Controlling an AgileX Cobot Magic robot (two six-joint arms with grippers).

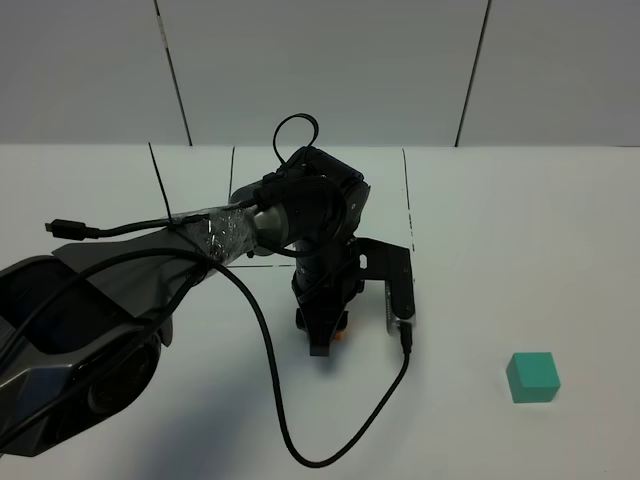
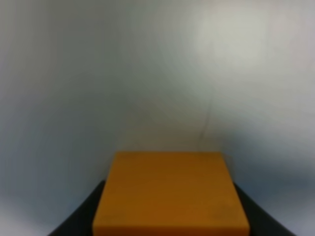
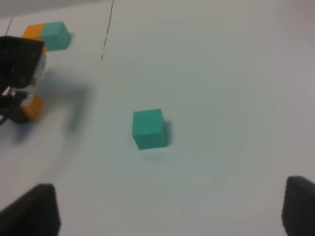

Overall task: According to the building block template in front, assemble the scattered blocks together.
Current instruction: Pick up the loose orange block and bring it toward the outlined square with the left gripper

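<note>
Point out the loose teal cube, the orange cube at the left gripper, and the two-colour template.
teal cube (image 1: 532,373): exterior high view, on its top face.
orange cube (image 2: 170,191): left wrist view, middle of its broad face.
template (image 3: 45,35): right wrist view, on its teal half beside the seam.

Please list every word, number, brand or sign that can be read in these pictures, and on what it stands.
No text can be read. The orange cube, the green cube and the two-colour bar are plain; the table carries only thin dark lines.
</note>
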